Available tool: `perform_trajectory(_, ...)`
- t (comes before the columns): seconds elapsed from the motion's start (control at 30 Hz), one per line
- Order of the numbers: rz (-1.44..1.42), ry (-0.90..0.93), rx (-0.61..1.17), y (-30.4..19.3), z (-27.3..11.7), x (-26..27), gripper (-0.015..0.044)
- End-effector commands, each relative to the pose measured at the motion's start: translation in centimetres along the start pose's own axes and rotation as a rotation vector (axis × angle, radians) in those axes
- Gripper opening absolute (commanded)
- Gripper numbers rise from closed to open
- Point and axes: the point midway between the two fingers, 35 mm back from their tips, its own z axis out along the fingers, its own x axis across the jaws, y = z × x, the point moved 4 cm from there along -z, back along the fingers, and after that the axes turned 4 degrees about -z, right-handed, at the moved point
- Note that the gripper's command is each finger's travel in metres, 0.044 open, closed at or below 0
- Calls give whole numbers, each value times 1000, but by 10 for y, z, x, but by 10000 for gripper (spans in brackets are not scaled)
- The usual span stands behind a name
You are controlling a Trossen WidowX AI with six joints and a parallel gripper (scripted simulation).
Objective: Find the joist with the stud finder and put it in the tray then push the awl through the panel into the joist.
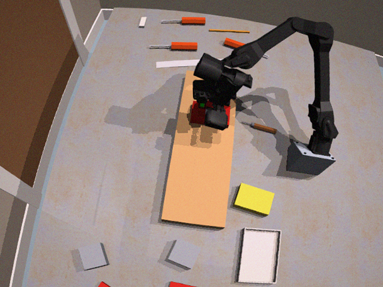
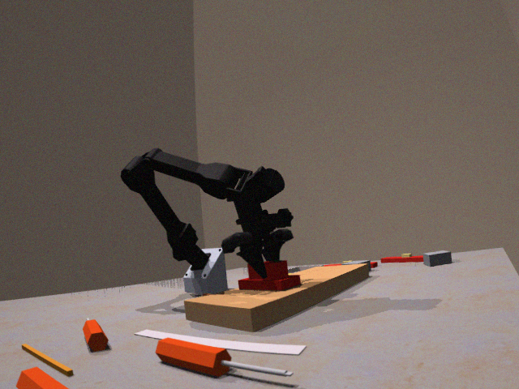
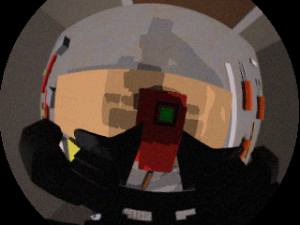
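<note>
Partly open jaws (image 2: 264, 267) grip the red stud finder (image 2: 268, 282) (image 3: 161, 157), its square lit green, on the wooden panel (image 1: 196, 180) (image 2: 234, 302) (image 3: 84, 94). The awl (image 1: 263, 128) (image 3: 147, 180) lies beside the panel on the tabletop (image 1: 121, 196) (image 2: 377, 335) (image 3: 103, 47).
</note>
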Motion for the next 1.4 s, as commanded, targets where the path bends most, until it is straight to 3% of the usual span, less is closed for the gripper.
perform_trajectory(0.0, 6, -8, 3, -1, 0, -18, 0)
perform_trajectory(1.37, 6, -12, 2, -8, -1, -114, 0)
